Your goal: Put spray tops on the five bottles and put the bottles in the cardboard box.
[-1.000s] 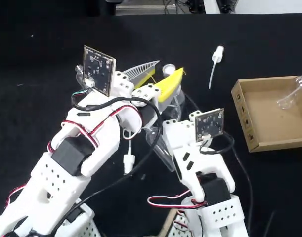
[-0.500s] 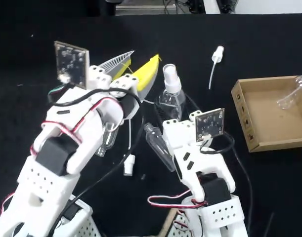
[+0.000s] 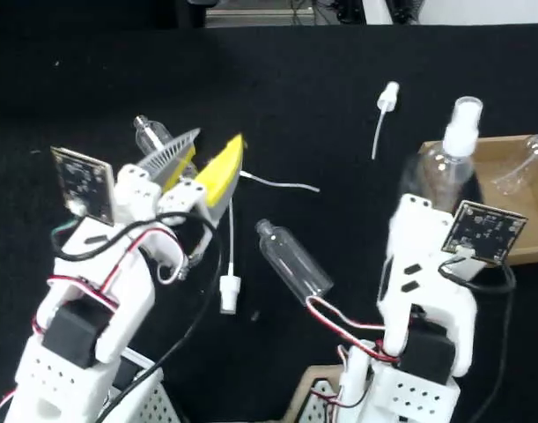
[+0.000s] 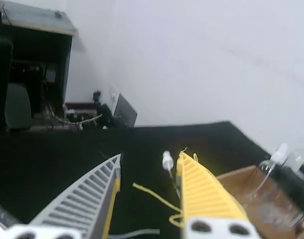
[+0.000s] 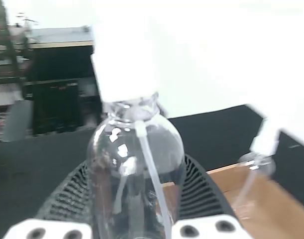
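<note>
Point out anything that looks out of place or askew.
An uncapped bottle lies on its side mid-table; a loose spray top lies near it, and a second spray top farther back, neither on a bottle. The right pincer holds a capped bottle by the cardboard box.

Table cloth [image 3: 339, 53]: plain black.
Arms [image 3: 84, 352]: white shells, black motors, red and black wires.
Left gripper [image 3: 219, 137]: one finger yellow, one grey, both ribbed.
Right gripper [image 5: 134, 191]: dark ribbed fingers.
Upright bottle [image 3: 440, 172], right of frame: clear, with white spray top.
Lying bottle [image 3: 293, 260], centre: clear.
Loose spray tops [image 3: 387, 95]: white, with translucent tubes.
Cardboard box [image 3: 506, 143]: plain brown.
</note>
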`<action>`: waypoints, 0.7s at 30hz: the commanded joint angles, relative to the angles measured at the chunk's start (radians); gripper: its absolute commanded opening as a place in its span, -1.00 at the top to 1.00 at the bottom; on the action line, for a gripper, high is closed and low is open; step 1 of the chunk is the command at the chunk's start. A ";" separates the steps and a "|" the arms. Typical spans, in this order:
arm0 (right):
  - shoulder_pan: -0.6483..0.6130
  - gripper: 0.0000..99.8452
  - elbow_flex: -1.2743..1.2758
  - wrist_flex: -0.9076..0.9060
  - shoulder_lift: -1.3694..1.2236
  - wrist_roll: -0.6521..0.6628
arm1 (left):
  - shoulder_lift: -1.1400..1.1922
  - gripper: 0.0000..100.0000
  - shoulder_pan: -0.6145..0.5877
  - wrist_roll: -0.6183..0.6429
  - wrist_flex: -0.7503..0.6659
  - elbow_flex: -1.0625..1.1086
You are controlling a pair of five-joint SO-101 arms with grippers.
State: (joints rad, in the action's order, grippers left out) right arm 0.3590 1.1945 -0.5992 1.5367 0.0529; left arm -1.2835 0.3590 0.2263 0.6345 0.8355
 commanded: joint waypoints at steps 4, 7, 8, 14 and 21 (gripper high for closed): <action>0.150 0.98 -0.097 0.169 -0.214 0.043 | -0.100 0.67 -0.010 0.009 -0.018 0.182; 0.163 0.98 -0.119 0.293 -0.383 0.044 | -0.109 0.67 -0.039 0.055 -0.106 0.266; 0.167 0.98 -0.119 0.347 -0.441 0.044 | -0.112 0.67 -0.056 0.089 -0.146 0.298; 0.166 0.98 -0.117 0.706 -0.760 0.037 | -0.112 0.67 -0.116 0.173 -0.315 0.455; 0.172 0.98 -0.165 1.089 -1.170 0.035 | -0.112 0.67 -0.110 0.178 -0.331 0.524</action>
State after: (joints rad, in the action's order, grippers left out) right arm 0.5094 1.1224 0.3337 0.4994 0.0898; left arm -1.3802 0.2532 0.3951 0.3291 1.3541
